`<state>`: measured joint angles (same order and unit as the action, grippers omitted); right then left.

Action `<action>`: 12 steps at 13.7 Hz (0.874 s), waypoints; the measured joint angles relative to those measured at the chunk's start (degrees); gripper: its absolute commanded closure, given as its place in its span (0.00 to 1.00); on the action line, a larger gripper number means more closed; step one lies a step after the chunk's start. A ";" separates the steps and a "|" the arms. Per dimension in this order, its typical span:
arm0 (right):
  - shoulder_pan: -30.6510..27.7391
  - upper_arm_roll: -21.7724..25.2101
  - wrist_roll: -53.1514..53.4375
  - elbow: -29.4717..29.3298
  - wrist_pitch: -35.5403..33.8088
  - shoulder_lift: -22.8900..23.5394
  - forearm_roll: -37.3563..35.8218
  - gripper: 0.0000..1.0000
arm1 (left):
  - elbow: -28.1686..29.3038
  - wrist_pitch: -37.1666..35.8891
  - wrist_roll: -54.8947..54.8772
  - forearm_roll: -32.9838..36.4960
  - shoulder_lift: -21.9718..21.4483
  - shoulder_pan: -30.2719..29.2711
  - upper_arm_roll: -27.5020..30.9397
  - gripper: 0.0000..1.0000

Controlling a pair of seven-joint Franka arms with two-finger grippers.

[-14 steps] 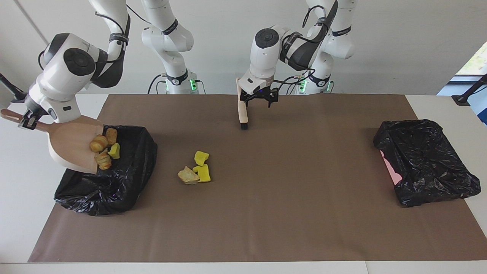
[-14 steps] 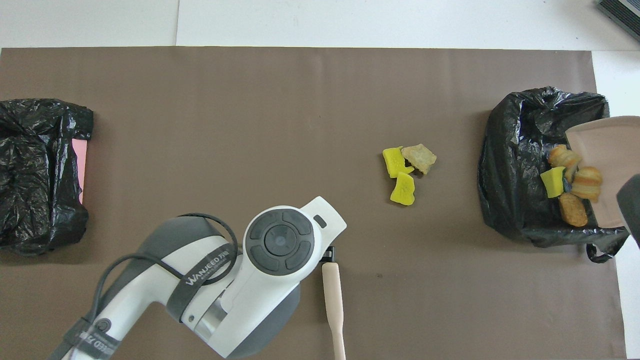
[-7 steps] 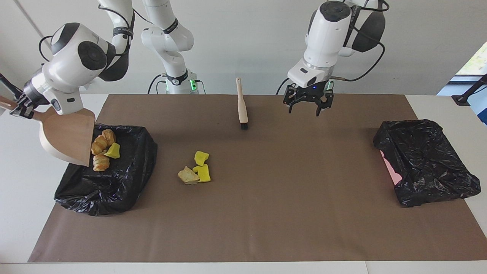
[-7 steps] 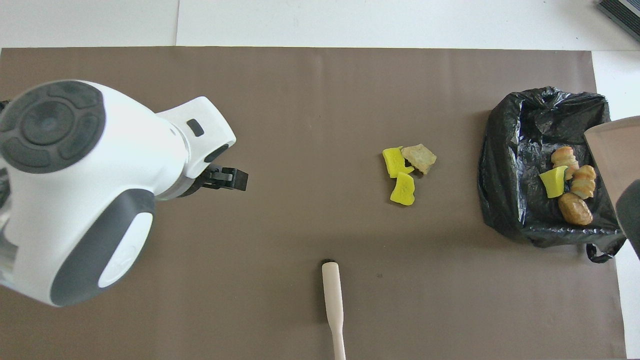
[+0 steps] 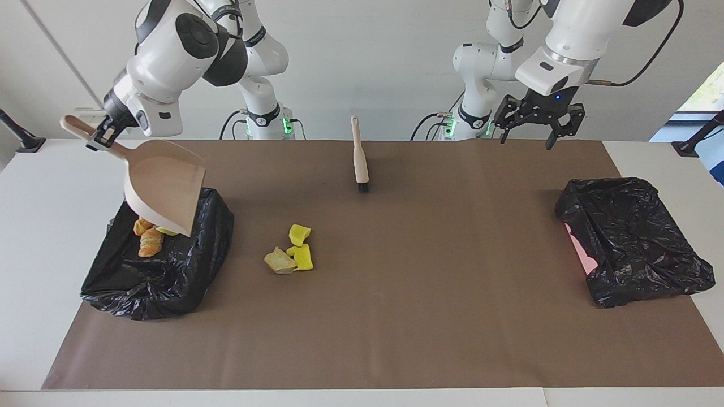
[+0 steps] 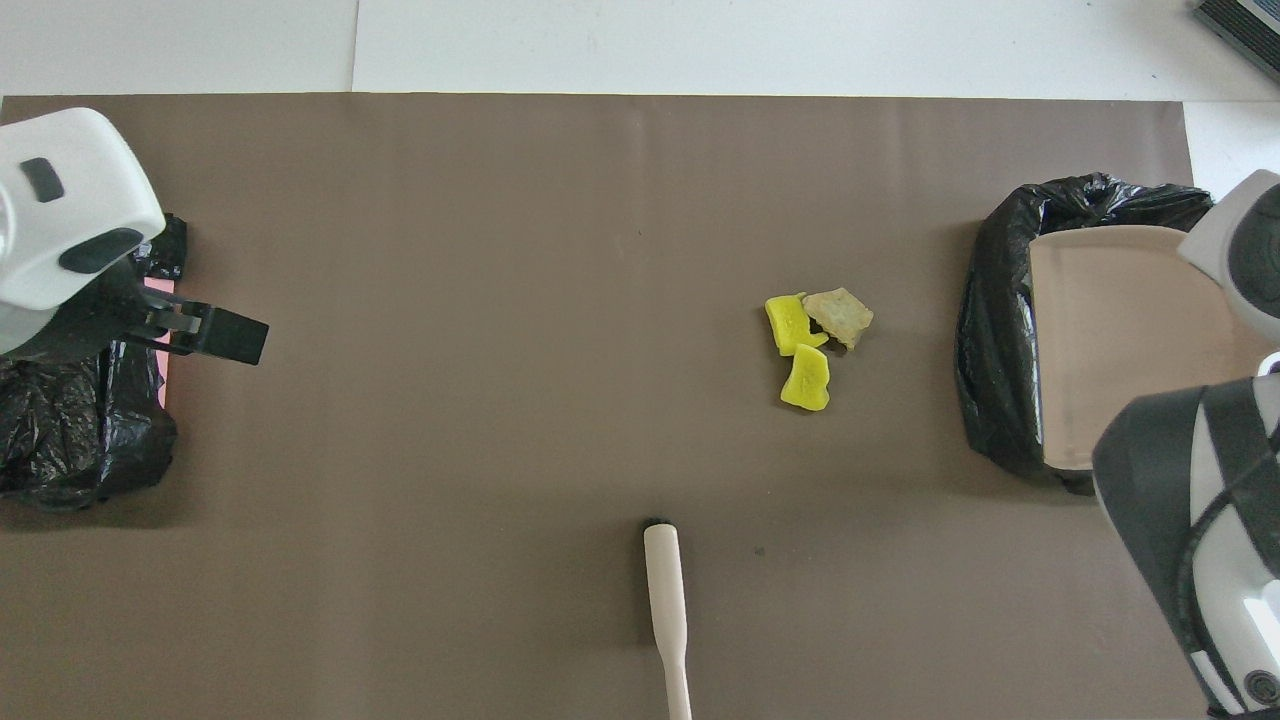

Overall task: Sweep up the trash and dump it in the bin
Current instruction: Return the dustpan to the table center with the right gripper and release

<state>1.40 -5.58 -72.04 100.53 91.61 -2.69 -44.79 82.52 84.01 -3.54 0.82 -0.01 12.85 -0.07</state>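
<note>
My right gripper (image 5: 97, 137) is shut on the handle of the pale pink dustpan (image 5: 164, 186), held tilted with its mouth down over the black-lined bin (image 5: 169, 271) at the right arm's end. Golden-brown pastries (image 5: 147, 240) lie in that bin, partly hidden by the pan. Two yellow sponge bits (image 5: 301, 246) and a pale bread chunk (image 5: 279, 262) lie together on the brown mat beside the bin; in the overhead view the trash (image 6: 812, 345) shows the same way. The beige-handled brush (image 5: 360, 155) lies free on the mat near the robots. My left gripper (image 5: 534, 127) hangs open and empty, raised.
A second black-lined bin (image 5: 633, 237) with a pink edge stands at the left arm's end, under the raised left gripper (image 6: 215, 335) in the overhead view. The brown mat (image 5: 430, 282) covers most of the white table.
The left gripper moved away from the brush, rose and swung toward its own end of the table. The right arm tipped the dustpan up over the bin, and pastries and a sponge bit slid in.
</note>
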 measured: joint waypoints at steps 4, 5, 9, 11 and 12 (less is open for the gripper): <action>3.48 -2.14 19.45 0.02 -0.01 0.92 13.34 1.00 | -2.25 -3.05 -2.10 -5.28 -0.19 -6.78 -0.04 0.00; 4.72 -2.33 27.06 0.02 -0.10 1.21 17.55 1.00 | -2.29 -3.32 -2.56 -6.24 -0.57 -8.10 -0.08 0.00; 11.26 -2.49 57.10 -0.74 -0.19 5.52 26.97 1.00 | -1.92 -4.62 -2.90 -6.43 -2.42 -8.65 -1.09 0.00; 14.24 -2.57 70.91 -3.72 1.10 10.71 30.44 1.00 | -1.09 -4.68 -2.89 -5.81 -2.95 -8.65 -1.43 0.00; 14.86 -2.57 75.45 -5.77 1.72 13.19 32.58 1.00 | -0.94 -4.67 -2.88 -5.34 -3.02 -8.65 -1.44 0.00</action>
<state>16.26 -8.15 3.41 94.76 93.33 10.50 -12.21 81.58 79.34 -6.41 -4.53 -3.03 4.20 -1.51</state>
